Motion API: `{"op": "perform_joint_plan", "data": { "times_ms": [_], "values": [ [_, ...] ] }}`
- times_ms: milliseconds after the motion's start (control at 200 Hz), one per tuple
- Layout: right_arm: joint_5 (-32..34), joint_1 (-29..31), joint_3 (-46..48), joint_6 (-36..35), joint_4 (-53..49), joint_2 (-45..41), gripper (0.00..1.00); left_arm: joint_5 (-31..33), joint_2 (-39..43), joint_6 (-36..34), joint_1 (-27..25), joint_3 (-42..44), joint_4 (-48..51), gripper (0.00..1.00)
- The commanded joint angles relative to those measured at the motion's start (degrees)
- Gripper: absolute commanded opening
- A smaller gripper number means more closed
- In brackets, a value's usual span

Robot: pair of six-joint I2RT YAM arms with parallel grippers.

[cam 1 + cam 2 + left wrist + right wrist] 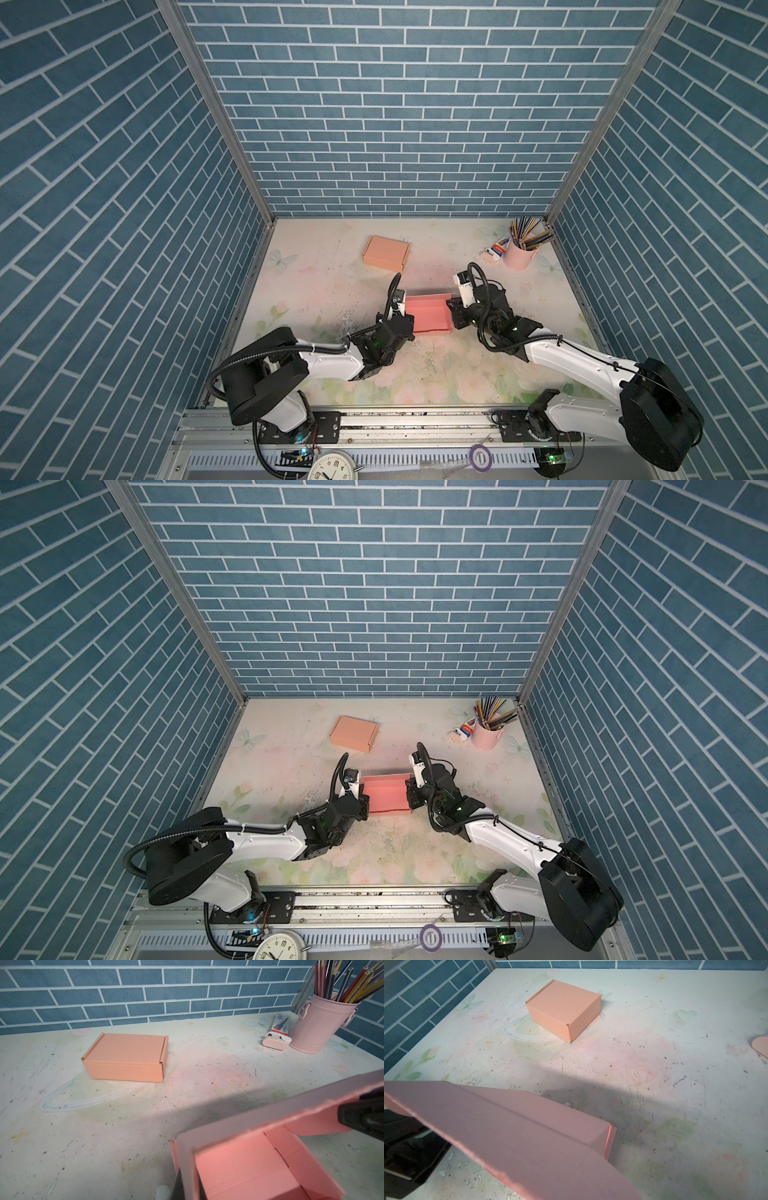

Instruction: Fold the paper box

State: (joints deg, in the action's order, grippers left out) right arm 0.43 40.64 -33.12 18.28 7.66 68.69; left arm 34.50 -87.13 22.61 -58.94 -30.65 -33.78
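Floral table (316,291), open paper box (428,316), closed box (386,256), pencil cup (518,257)

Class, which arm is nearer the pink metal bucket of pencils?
Right. Right arm stands between the bucket and the open pink paper box; left arm beyond that box.

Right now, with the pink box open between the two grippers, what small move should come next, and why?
Probably swing the lid down over the open interior with both grippers. The pink box is open, its lid raised at the far side; the right gripper seems to pinch its end, while the left gripper, shut on the lid's left end, holds it too.
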Motion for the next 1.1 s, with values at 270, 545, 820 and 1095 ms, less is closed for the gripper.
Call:
{"op": "perform_joint_plan", "data": {
  "times_ms": [270, 545, 820, 1095],
  "values": [
    [1.71, 2.56, 1.71, 2.81, -0.41, -1.71, 0.16, 2.60, -1.82, -1.21, -2.53, 2.77, -5.88, 0.01],
    [4.50, 4.47, 3.70, 3.37, -1.11, -2.40, 0.16, 2.68, -3.78, -0.19, -3.04, 2.45, -5.64, 0.01],
    [6.18, 5.40, 5.83, 4.06, -1.49, -4.60, 0.16, 3.63, -4.27, -1.08, -4.32, 3.98, -8.04, 0.00],
    [7.39, 5.94, 7.39, 4.89, -1.76, -6.55, 0.16, 5.05, -7.44, -1.34, -5.85, 5.20, -12.34, 0.00]
  ]
}}
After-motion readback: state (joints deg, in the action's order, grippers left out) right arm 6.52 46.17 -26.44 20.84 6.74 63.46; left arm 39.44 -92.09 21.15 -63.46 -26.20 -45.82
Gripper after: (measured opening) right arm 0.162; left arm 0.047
